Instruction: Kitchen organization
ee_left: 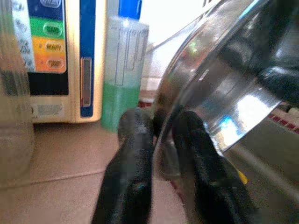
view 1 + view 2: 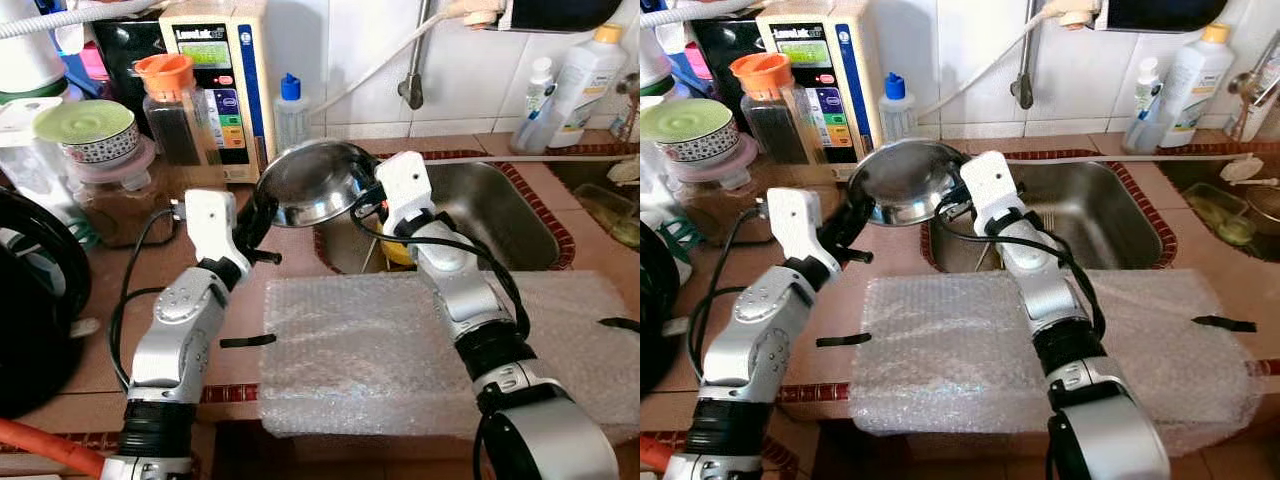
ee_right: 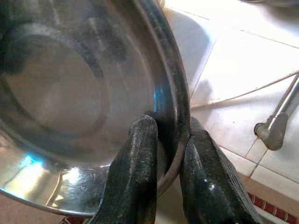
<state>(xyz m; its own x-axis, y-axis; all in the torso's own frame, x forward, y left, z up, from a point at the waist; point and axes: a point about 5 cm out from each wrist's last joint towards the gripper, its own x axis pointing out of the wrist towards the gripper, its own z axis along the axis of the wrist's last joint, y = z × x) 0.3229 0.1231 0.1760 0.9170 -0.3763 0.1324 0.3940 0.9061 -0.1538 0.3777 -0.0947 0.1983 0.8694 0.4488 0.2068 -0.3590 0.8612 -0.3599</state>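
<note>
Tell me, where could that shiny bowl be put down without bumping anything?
The steel bowl is pinched at its rim by both the left tool and the right tool. The bubble wrap sheet between the arms lies bare. The sink basin looks mostly open. The counter's left side is crowded with jars and a water machine.

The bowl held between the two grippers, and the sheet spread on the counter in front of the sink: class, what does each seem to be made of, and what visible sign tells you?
The bowl looks like polished steel: a mirror-bright, silvery surface with reflections. The left gripper and right gripper pinch its rim. The sheet appears to be clear plastic bubble wrap: translucent, with a dotted, pebbled texture.
</note>
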